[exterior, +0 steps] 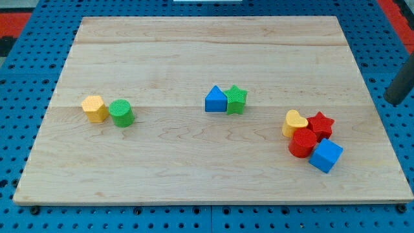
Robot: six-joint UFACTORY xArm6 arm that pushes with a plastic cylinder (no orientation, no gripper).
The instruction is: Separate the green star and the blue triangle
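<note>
Touching side by side, the blue triangle [215, 100] and green star [237, 100] await separating, while my gripperless tip [392, 101] waits far to the star's view-right, off the board.

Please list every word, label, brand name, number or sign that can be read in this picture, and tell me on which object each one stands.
None: no text can be read anywhere in the view.
The wooden board shows only grain.
The blue triangle, green star and the other blocks bear no marks.
The blue pegboard shows only holes.
The rod at the view's right is plain and dark; my tip cannot be made out.
</note>
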